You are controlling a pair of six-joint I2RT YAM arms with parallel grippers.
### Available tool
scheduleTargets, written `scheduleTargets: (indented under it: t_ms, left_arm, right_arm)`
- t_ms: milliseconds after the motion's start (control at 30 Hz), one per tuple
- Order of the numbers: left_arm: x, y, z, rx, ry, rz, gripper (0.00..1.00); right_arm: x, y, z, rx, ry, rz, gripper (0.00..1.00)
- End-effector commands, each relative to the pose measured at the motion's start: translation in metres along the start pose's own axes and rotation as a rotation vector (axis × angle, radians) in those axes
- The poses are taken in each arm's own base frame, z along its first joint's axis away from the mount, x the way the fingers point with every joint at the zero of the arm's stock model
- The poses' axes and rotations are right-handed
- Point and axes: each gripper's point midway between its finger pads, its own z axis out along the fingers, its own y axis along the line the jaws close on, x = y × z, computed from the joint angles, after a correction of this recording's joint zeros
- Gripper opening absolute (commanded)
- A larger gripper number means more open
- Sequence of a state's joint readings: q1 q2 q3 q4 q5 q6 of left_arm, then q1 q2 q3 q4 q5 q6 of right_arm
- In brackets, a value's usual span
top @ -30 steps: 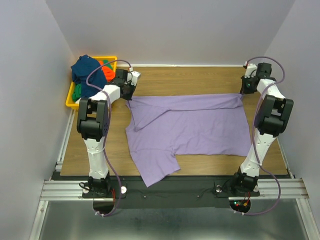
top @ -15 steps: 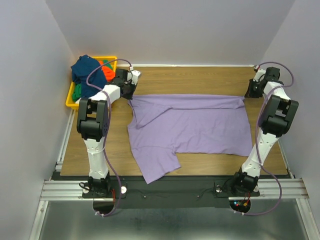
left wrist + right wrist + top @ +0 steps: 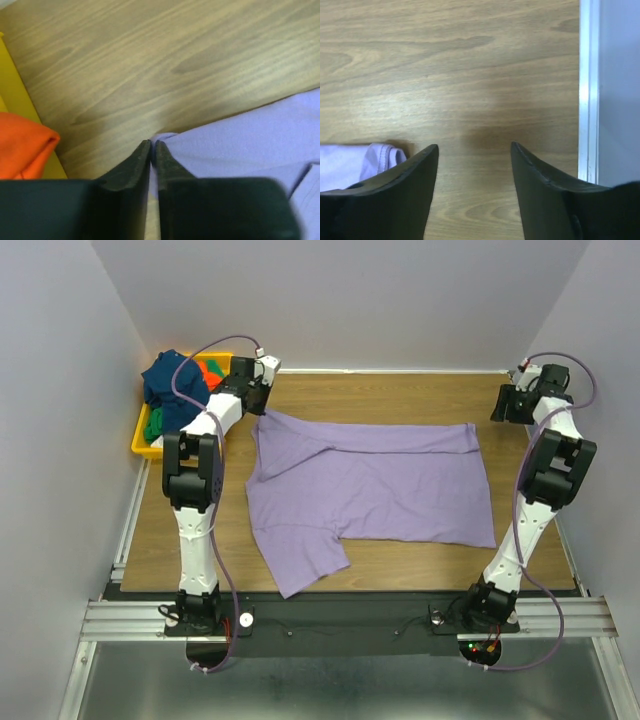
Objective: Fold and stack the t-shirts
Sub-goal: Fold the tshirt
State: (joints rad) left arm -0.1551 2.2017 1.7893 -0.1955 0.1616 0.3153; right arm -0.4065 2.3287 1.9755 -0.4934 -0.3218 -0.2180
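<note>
A lavender t-shirt (image 3: 370, 480) lies spread flat on the wooden table, one sleeve pointing toward the near edge. My left gripper (image 3: 258, 410) is at its far left corner; in the left wrist view the jaws (image 3: 152, 145) stand almost together with a thin fold of the lavender cloth (image 3: 250, 135) pinched between them. My right gripper (image 3: 503, 405) hangs open over bare wood beyond the shirt's far right corner (image 3: 380, 152), with nothing between its fingers (image 3: 475, 147). Navy (image 3: 170, 380), orange-red (image 3: 208, 370) and green (image 3: 152, 425) t-shirts are heaped in the bin.
The yellow bin (image 3: 140, 445) stands at the far left against the wall, close to my left gripper; its edge (image 3: 10, 75) and the orange-red cloth (image 3: 20, 145) show in the left wrist view. A metal rail (image 3: 587, 90) and the wall run beside my right gripper.
My right gripper has opened, let go of the shirt's far right corner and drawn away to the right. The left gripper pulled its corner farther back, and the shirt slid left.
</note>
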Motion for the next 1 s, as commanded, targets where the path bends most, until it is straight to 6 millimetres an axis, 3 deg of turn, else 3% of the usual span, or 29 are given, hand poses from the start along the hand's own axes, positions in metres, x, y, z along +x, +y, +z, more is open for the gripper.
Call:
scheduleTargets:
  t_ms: [0,33,67,133,167,267,367,533,700,800,967]
  left_arm:
    - [-0.038,0.025,-0.019,-0.068,-0.070,-0.028,0.30]
    - [-0.048,0.026,-0.031,-0.056,-0.098,-0.033,0.37]
    - [-0.046,0.024,-0.035,-0.049,-0.102,-0.034,0.39]
    - [-0.060,0.020,-0.057,-0.039,-0.151,-0.030,0.41]
    - [-0.049,0.013,-0.057,-0.013,-0.136,-0.034,0.41]
    - [-0.051,0.005,-0.071,0.012,-0.158,-0.043,0.42]
    - [-0.030,-0.011,-0.066,0.055,-0.114,-0.036,0.42]
    - [-0.013,-0.036,-0.054,0.116,-0.074,-0.020,0.41]
    - [-0.005,-0.053,-0.038,0.143,-0.050,-0.025,0.41]
    - [0.002,-0.050,-0.028,0.124,-0.024,-0.041,0.40]
    - [0.015,-0.034,-0.017,0.076,0.011,-0.068,0.37]
  right_arm:
    - [-0.035,0.018,-0.035,-0.060,-0.098,-0.059,0.69]
    - [-0.034,0.027,-0.040,-0.095,-0.096,-0.062,0.69]
    - [-0.038,0.038,-0.049,-0.115,-0.105,-0.080,0.69]
    - [-0.022,0.055,-0.050,-0.168,-0.072,-0.078,0.64]
    - [-0.019,0.061,-0.051,-0.187,-0.067,-0.087,0.63]
    - [-0.007,0.085,-0.049,-0.241,-0.041,-0.101,0.56]
    - [-0.003,0.101,-0.035,-0.259,-0.020,-0.114,0.46]
    - [0.003,0.110,-0.013,-0.265,0.011,-0.099,0.35]
    - [0.016,0.117,0.001,-0.277,0.046,-0.080,0.33]
    - [0.028,0.104,0.013,-0.211,0.082,-0.085,0.33]
    - [0.031,0.075,0.018,-0.068,0.102,-0.108,0.34]
